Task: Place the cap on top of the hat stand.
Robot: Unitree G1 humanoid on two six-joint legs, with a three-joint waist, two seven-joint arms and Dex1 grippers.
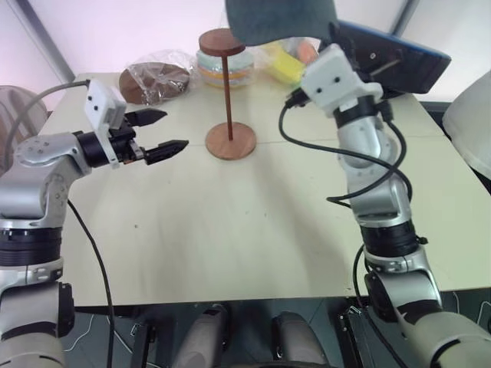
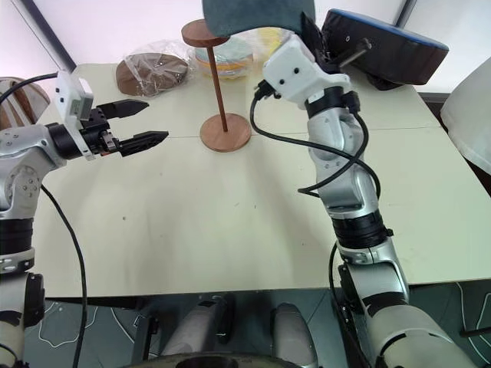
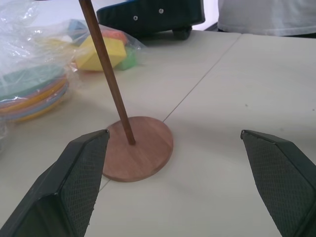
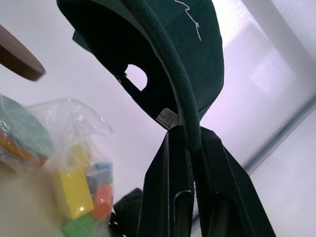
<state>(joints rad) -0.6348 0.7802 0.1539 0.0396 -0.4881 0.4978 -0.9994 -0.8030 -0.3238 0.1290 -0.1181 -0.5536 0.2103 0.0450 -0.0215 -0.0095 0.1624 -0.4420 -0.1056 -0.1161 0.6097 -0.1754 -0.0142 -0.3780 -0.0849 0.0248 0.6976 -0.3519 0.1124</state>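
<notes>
The dark teal-green cap hangs in the air just right of the hat stand's top disc. My right gripper is shut on the cap's brim, with white script showing on the front. The hat stand is a thin reddish-brown rod on a round base, standing at the table's middle back. To the left of the base, my left gripper is level and open, with nothing between its fingers.
A brown disc in clear plastic lies at the back left. Behind the stand are stacked coloured rings and a bag of bright blocks. A dark blue-edged case sits at the back right of the cream table.
</notes>
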